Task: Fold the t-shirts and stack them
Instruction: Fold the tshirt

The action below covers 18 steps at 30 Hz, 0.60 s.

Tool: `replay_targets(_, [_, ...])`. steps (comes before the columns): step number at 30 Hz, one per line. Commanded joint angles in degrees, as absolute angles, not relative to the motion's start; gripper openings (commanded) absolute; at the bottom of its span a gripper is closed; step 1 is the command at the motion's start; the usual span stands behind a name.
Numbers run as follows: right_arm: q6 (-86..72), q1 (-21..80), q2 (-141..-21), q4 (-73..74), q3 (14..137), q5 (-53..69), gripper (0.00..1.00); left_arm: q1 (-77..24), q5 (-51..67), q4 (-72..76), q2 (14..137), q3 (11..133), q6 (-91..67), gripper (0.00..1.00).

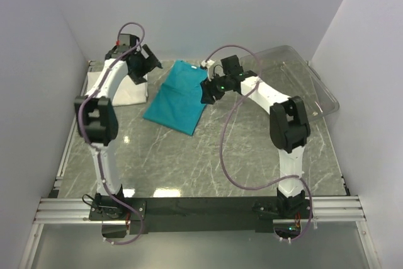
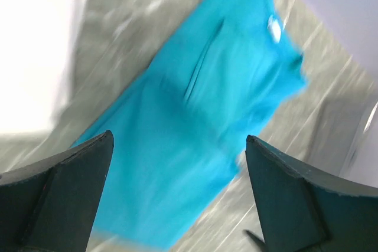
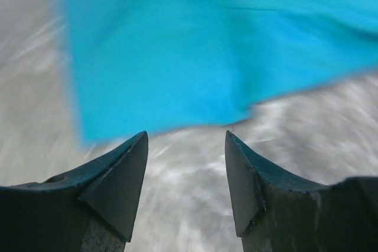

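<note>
My left gripper (image 2: 179, 138) stands wide open with nothing between its fingers. My right gripper (image 3: 186, 134) is parted too and empty, hovering just off an edge of the teal shirt (image 1: 178, 96). That shirt lies flat as a long strip in the upper middle of the top view, slanting toward lower left (its label (image 2: 274, 26) shows at upper right of my left wrist view). Both wrist views are blurred, so I cannot read the finer creases. For the next fold, I judge I should pinch both corners of one short end, lift them level and lay them over squarely. Count: two shirts, one teal and one white shirt (image 1: 135, 94) at upper left, plus one tray (image 1: 321, 86) at upper right.
</note>
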<state>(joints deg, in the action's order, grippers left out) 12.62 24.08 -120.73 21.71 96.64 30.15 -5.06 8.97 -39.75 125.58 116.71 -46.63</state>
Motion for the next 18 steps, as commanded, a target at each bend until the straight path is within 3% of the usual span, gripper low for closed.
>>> replay_targets(1, [39.41, 25.65, -111.99, 32.48, 93.26, 55.17, 0.62, -4.75, 6.68, -37.71, 109.27, 106.21, -35.19, 0.98])
replay_targets(4, [48.86, 31.61, -107.95, 34.13, 85.98, 50.13, 0.62, -4.75, 3.52, -36.92, 100.32, 90.83, -30.87, 0.95])
replay_targets(8, [42.12, 39.35, -105.64, 23.15, 78.14, 33.61, 0.63, -4.57, 0.44, -34.02, 93.61, 73.35, -29.18, 0.83])
replay_targets(13, [33.93, 42.89, -108.71, 19.25, 77.52, 20.42, 0.63, -3.78, 4.30, -28.40, 93.95, 67.33, -31.19, 0.76])
replay_targets(18, [32.00, 44.03, -110.30, 17.40, 77.61, 15.74, 0.63, -3.78, 7.29, -25.84, 98.60, 68.37, -33.31, 0.74])
